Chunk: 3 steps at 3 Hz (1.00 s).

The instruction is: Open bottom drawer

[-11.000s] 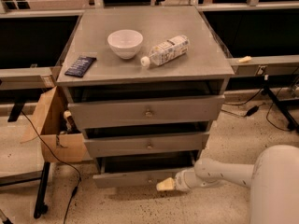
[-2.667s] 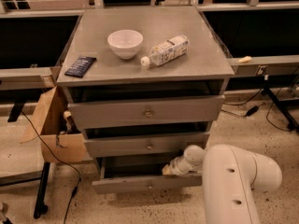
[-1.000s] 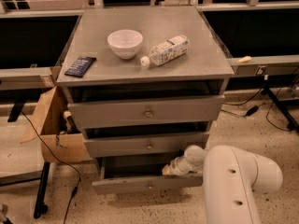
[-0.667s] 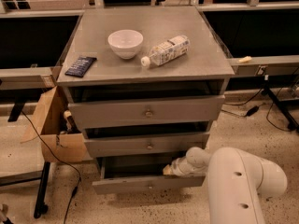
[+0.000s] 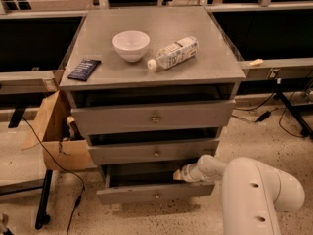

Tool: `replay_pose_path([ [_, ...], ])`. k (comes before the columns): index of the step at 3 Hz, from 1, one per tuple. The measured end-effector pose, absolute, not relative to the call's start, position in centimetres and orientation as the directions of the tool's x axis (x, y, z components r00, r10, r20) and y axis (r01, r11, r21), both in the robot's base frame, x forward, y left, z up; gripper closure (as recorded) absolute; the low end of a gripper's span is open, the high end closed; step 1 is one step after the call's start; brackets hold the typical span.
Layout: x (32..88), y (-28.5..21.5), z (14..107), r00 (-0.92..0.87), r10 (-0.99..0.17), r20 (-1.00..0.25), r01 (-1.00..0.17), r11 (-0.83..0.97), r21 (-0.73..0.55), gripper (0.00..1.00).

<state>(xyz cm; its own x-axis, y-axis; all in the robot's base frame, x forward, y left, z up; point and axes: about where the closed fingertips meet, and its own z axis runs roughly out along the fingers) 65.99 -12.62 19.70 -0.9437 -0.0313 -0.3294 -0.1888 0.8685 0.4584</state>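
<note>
Grey and slim-fronted, the bottom drawer (image 5: 132,194) sits lowest in the cabinet, near the floor, and stands partly out toward the near side, with its front panel well forward of the two fronts above. A small brass knob (image 5: 157,196) marks the middle of the panel, and behind it the shadowed box interior shows. The gripper (image 5: 178,176) reaches in from the right over the right part of that open interior, just under the middle drawer (image 5: 122,154); whether it is open or closed cannot be told. Its white arm (image 5: 254,195) bulks up at the near right corner of the scene.

The middle drawer and the top drawer (image 5: 195,115) each stand slightly out too, with a dark gap above each front. On the grey cabinet top (image 5: 210,70) a white bowl (image 5: 131,45) stands upright toward the far left, a plastic bottle (image 5: 173,53) lies on its side just to the right of the bowl with its cap pointing left, and a dark flat packet (image 5: 84,69) lies by the left edge. An open cardboard box (image 5: 49,126) sits on the floor against the cabinet's left side.
</note>
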Motion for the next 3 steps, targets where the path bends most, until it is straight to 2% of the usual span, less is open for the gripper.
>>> replay_pose_path([
  [1, 67.1, -12.7, 18.4, -0.948, -0.027, -0.316, -0.170, 0.884, 0.436, 1.00],
  [3, 66.2, -13.8, 14.5, -0.977, -0.031, -0.212, -0.116, 0.909, 0.400, 1.00],
])
